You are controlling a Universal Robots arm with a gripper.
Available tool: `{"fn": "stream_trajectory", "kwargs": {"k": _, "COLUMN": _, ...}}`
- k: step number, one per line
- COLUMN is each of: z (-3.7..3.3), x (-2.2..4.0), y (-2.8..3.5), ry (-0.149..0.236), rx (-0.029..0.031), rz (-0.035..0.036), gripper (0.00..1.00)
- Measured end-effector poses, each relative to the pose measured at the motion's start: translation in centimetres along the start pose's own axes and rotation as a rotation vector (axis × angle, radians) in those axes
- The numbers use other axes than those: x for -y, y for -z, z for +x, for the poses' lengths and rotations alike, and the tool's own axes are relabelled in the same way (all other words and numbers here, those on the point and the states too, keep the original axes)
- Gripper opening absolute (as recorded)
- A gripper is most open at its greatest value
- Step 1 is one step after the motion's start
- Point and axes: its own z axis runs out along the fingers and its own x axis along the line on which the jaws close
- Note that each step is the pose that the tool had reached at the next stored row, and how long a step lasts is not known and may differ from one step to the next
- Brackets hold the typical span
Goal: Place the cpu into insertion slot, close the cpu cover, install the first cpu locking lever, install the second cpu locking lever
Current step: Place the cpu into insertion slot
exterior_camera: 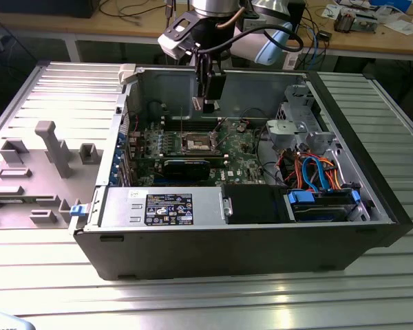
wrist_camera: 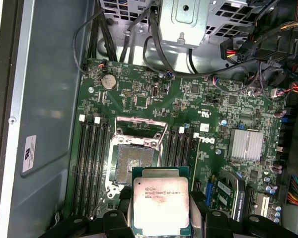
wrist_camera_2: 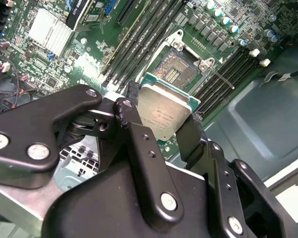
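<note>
1. Gripper (wrist_camera_2: 164, 118): fingers pinched on the cpu (wrist_camera: 160, 206), gripping two opposite edges.
2. Cpu: held clear above the insertion slot (wrist_camera: 135, 161), metal top showing in both wrist views.
3. Insertion slot: uncovered, dark centre exposed.
4. Cpu cover (wrist_camera: 140, 119): swung open at the insertion slot's far edge.

A robotics lab or workshop is indicated: an opened computer case (exterior_camera: 227, 251) is laid on a ribbed metal table (exterior_camera: 193, 295), a robot arm (exterior_camera: 268, 38) is seen above it, and wooden benches (exterior_camera: 372, 42) behind are strewn with cables (exterior_camera: 134, 10)
</note>
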Motion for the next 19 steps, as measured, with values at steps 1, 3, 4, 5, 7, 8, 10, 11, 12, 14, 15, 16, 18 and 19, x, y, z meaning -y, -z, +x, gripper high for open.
{"fn": "stream_trajectory", "kwargs": {"k": 1, "z": 0.0, "x": 0.0, "y": 0.0, "ry": -0.001, "rx": 0.0, "rz": 0.0001, "gripper": 0.55}}
{"fn": "stream_trajectory", "kwargs": {"k": 3, "z": 0.0, "x": 0.0, "y": 0.0, "ry": -0.003, "rx": -0.0001, "rz": 0.0003, "gripper": 0.55}}
{"fn": "stream_trajectory", "kwargs": {"k": 4, "z": 0.0, "x": 0.0, "y": 0.0, "ry": -0.004, "rx": -0.0001, "rz": 0.0003, "gripper": 0.55}}
{"fn": "stream_trajectory", "kwargs": {"k": 5, "z": 0.0, "x": 0.0, "y": 0.0, "ry": -0.004, "rx": -0.0001, "rz": 0.0004, "gripper": 0.55}}
{"fn": "stream_trajectory", "kwargs": {"k": 7, "z": 0.0, "x": 0.0, "y": 0.0, "ry": -0.007, "rx": -0.0002, "rz": 0.0006, "gripper": 0.55}}
{"fn": "stream_trajectory", "kwargs": {"k": 8, "z": 0.0, "x": 0.0, "y": 0.0, "ry": -0.007, "rx": -0.0002, "rz": 0.0006, "gripper": 0.55}}
{"fn": "stream_trajectory", "kwargs": {"k": 10, "z": 0.0, "x": 0.0, "y": 0.0, "ry": -0.009, "rx": -0.0003, "rz": 0.0007, "gripper": 0.55}}
{"fn": "stream_trajectory", "kwargs": {"k": 11, "z": 0.0, "x": 0.0, "y": 0.0, "ry": -0.011, "rx": -0.0003, "rz": 0.0009, "gripper": 0.55}}
{"fn": "stream_trajectory", "kwargs": {"k": 12, "z": 0.0, "x": 0.0, "y": 0.0, "ry": -0.012, "rx": -0.0004, "rz": 0.001, "gripper": 0.55}}
{"fn": "stream_trajectory", "kwargs": {"k": 14, "z": 0.0, "x": 0.0, "y": 0.0, "ry": -0.014, "rx": -0.0005, "rz": 0.0011, "gripper": 0.55}}
{"fn": "stream_trajectory", "kwargs": {"k": 15, "z": 0.0, "x": 0.0, "y": 0.0, "ry": -0.015, "rx": -0.0004, "rz": 0.0012, "gripper": 0.55}}
{"fn": "stream_trajectory", "kwargs": {"k": 16, "z": 0.0, "x": 0.0, "y": 0.0, "ry": -0.015, "rx": -0.0005, "rz": 0.0012, "gripper": 0.55}}
{"fn": "stream_trajectory", "kwargs": {"k": 18, "z": 0.0, "x": 0.0, "y": 0.0, "ry": -0.017, "rx": -0.0005, "rz": 0.0014, "gripper": 0.55}}
{"fn": "stream_trajectory", "kwargs": {"k": 19, "z": 0.0, "x": 0.0, "y": 0.0, "ry": -0.018, "rx": -0.0006, "rz": 0.0015, "gripper": 0.55}}
